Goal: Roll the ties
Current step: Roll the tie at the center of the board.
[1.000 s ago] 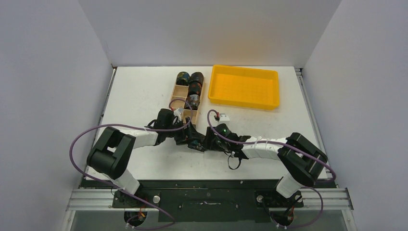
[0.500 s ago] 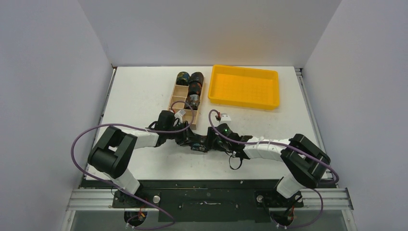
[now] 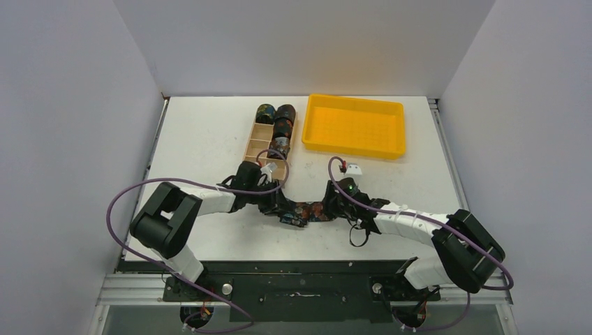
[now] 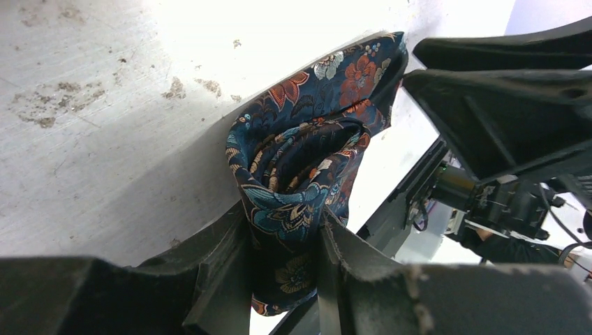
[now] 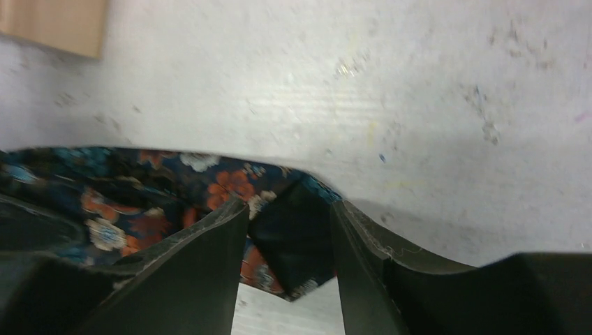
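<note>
A dark, near-black satin necktie [image 3: 307,211] with a woven floral pattern in blue, orange and red is spread as a short, crumpled band between the two grippers. It lies low over the white table [image 3: 202,139], toward 6 o'clock from the table's centre.

The left gripper [image 3: 283,213] pinches the band's 9 o'clock end. In the left wrist view, its black, rough-edged fingers [image 4: 223,272] are clamped on a loosely coiled, pocket-like fold of the glossy cloth [image 4: 300,174]. The fold opens upward between them.

The right gripper [image 3: 325,208] is part open at the 3 o'clock end. From its wrist camera, the matte black fingers [image 5: 202,265] stand apart over a folded corner of the fabric [image 5: 174,188]. A plain dark lining shows there beside the orange blossoms. Under it the tabletop [image 5: 433,105] looks scuffed and speckled.

At 12 o'clock from the held tie stands a long, light wooden box [image 3: 260,143] with square compartments. Four dark rolled ties sit in it as squat cylinders: one at the far left [image 3: 265,112] and three in a row down the right [image 3: 285,114] side.

A shallow rectangular yellow plastic tray [image 3: 354,125] with a gridded floor sits at 1 o'clock, just beside the box.
</note>
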